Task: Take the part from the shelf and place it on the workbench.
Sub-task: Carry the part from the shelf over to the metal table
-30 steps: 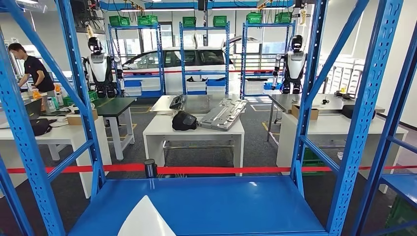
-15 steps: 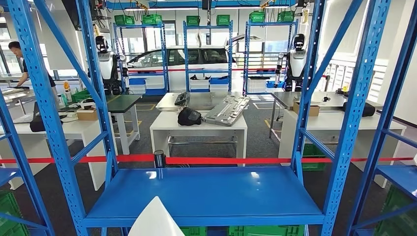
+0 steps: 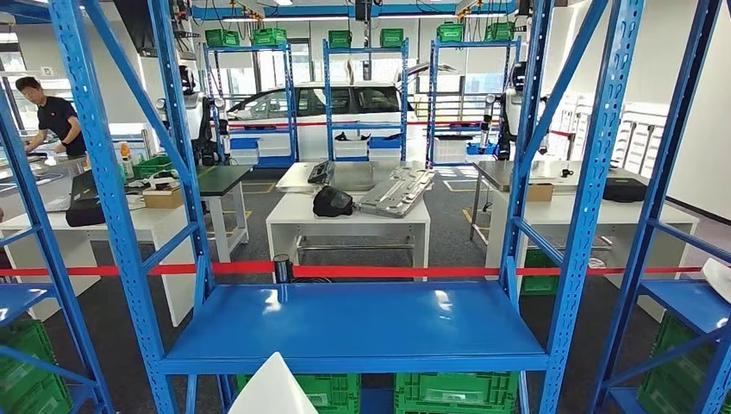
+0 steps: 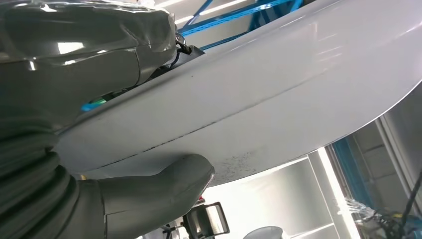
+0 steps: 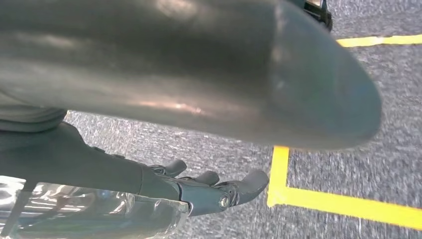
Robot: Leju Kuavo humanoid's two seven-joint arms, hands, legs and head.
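The left hand (image 4: 74,149) grips the part (image 4: 259,104), a smooth white curved panel: its thumb (image 4: 164,181) presses one face while the darker fingers lie hidden behind the other. The right hand (image 5: 199,191) holds nothing, its fingers (image 5: 251,181) loosely spread above grey carpet and a yellow floor line (image 5: 343,204). No writing is legible. From the head, the part's white tip (image 3: 274,388) shows before the blue shelf (image 3: 353,323); a white workbench (image 3: 349,226) stands beyond.
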